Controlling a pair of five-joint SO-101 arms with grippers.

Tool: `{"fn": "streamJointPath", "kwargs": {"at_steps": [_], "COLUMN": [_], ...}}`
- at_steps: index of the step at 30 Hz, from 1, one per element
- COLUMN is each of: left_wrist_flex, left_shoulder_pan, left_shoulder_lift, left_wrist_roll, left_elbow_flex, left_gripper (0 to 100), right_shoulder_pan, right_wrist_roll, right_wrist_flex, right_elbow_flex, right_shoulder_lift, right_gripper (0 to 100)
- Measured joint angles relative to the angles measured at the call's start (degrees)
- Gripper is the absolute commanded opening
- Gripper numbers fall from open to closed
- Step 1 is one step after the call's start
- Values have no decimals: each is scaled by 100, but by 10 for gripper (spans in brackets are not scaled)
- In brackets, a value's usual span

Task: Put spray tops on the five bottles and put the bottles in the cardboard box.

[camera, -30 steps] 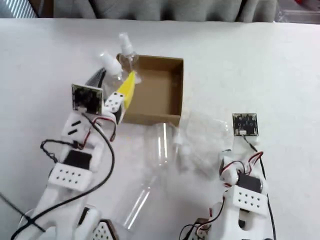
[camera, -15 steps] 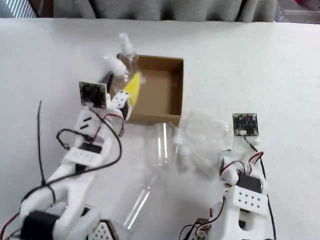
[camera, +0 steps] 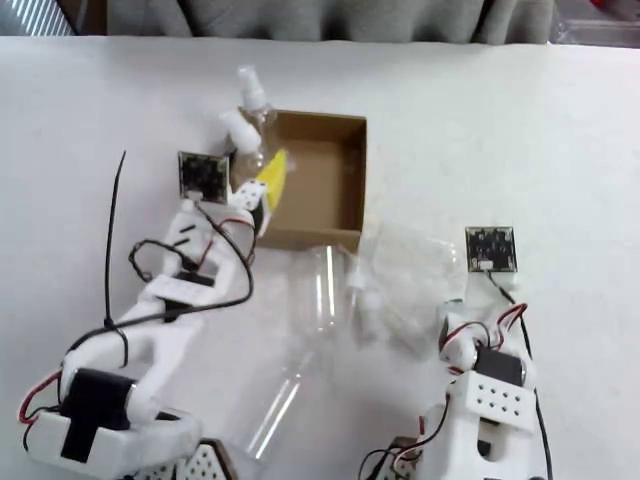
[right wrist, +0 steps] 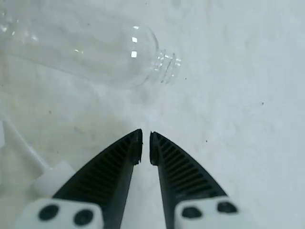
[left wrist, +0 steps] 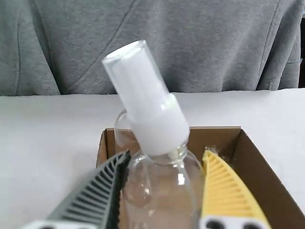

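Since a second ago the left arm has swung up and to the right, bringing the left hand (camera: 258, 190) against the left wall of the cardboard box (camera: 330, 190), upper centre-left in the high view. That hand is clamped on a held bottle (left wrist: 162, 191) wearing a white spray top (left wrist: 147, 105), tilted at the box's left corner. Just beyond it a second capped bottle (camera: 252, 95) stands by the far left corner; inside or outside, I cannot tell. Below the box a lying bottle (camera: 320, 285) rests on the white desk (camera: 520, 120). Lower right, the right hand (right wrist: 145, 143) hovers over the desk, fingers together on nothing, an open-necked bottle (right wrist: 95, 52) lying just ahead of it.
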Motion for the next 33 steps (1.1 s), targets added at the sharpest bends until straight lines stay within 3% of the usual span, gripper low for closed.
{"fn": "streamJointPath", "kwargs": {"at_steps": [11,19,24,33], "left_wrist_flex": [-9,-457,-510,-1424], "left_shoulder_pan": [0,-9,-35,-114], "left_shoulder_lift": [0,9,712,1802], "left_wrist_roll": [-422,-422,-422,-422], "left_elbow_flex": [0,0,-484,-721], "left_gripper": [24,24,24,24], "right_shoulder_pan": [0,0,0,0], "right_wrist_roll": [0,0,0,0], "right_wrist_flex": [0,-9,-9,-105], "right_elbow_flex": [35,35,35,35], "right_shoulder_lift": [0,0,0,0], "right_gripper": [15,15,15,15]}}
